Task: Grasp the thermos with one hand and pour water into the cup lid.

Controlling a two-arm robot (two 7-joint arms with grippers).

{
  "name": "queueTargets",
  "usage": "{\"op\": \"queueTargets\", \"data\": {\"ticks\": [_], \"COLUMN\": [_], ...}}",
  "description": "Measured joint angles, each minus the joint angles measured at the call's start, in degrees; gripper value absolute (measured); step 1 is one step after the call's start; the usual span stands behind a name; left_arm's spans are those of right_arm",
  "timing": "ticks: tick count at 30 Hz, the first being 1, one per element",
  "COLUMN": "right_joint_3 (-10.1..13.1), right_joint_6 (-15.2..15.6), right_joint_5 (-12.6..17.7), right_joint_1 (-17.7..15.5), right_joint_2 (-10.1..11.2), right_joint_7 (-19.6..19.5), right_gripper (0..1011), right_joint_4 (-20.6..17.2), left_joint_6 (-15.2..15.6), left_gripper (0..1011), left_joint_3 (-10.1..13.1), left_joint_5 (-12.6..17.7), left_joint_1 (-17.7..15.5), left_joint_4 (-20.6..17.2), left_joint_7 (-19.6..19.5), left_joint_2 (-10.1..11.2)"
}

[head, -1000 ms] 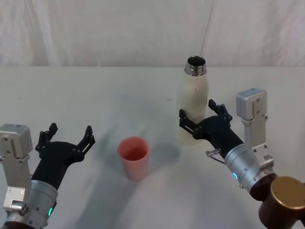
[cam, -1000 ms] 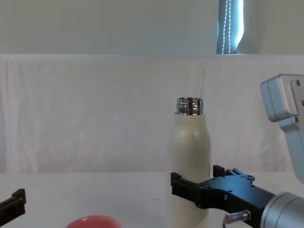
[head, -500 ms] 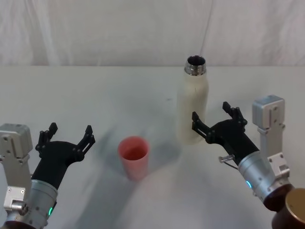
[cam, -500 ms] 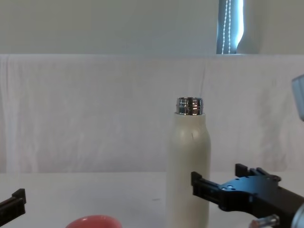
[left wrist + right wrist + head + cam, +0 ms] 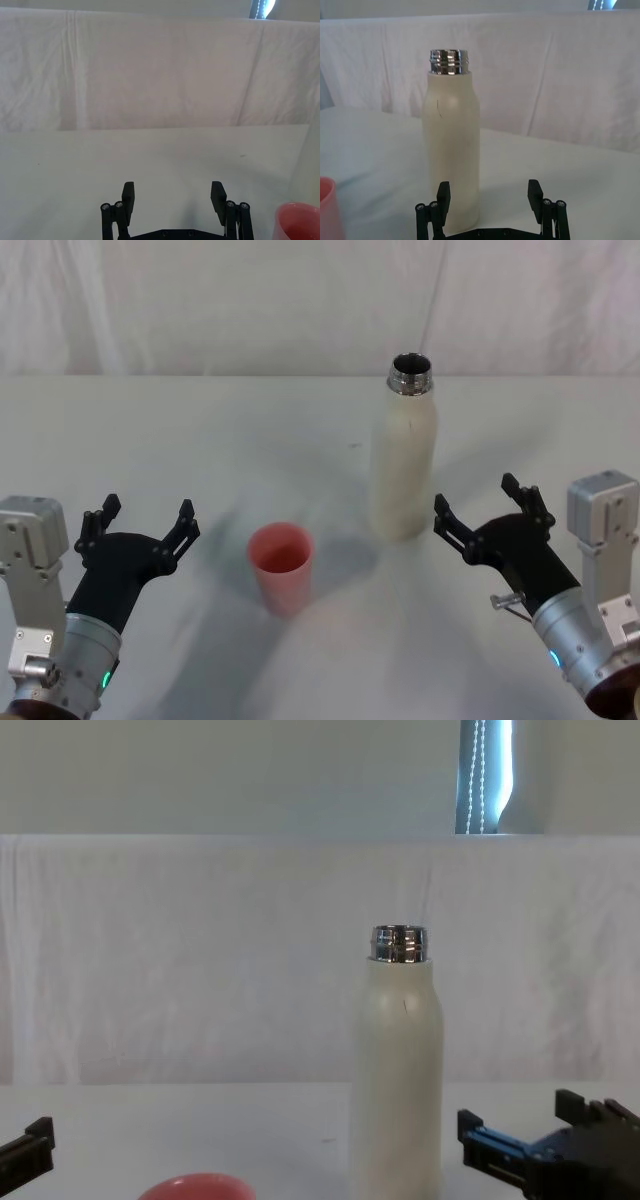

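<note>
Near right of the thermos (image 5: 404,465), hand (image 5: 492,524) is hovering fingers apart, needing a square mid-body grip; left gripper (image 5: 137,529) is idling open, cup lid (image 5: 281,568) between.

Cloth-draped lab table (image 5: 200,440)

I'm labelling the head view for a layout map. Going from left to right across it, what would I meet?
Open black left gripper → small salmon-red cup lid → tall cream-white thermos with a chrome neck → open black right gripper, apart from the thermos.
</note>
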Motion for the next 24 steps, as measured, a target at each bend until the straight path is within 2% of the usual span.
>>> {"op": "queueTargets", "data": {"ticks": [13,24], "right_joint_3": [1.2,1.9], "right_joint_6": [-1.5,-2.5], "right_joint_5": [-1.7,-2.4], "right_joint_1": [-3.1,-3.9], "right_joint_2": [-0.2,-1.0], "right_joint_7": [-1.0,-1.3], "right_gripper": [1001,1001], "right_joint_4": [-0.4,0.9], "left_joint_6": [0.0,0.0], "left_gripper": [1001,1001], "left_joint_3": [0.0,0.0], "left_joint_5": [0.0,0.0], "left_joint_1": [0.0,0.0], "left_joint_4": [0.0,0.0], "left_joint_7": [0.0,0.0], "left_joint_2": [0.0,0.0]}}
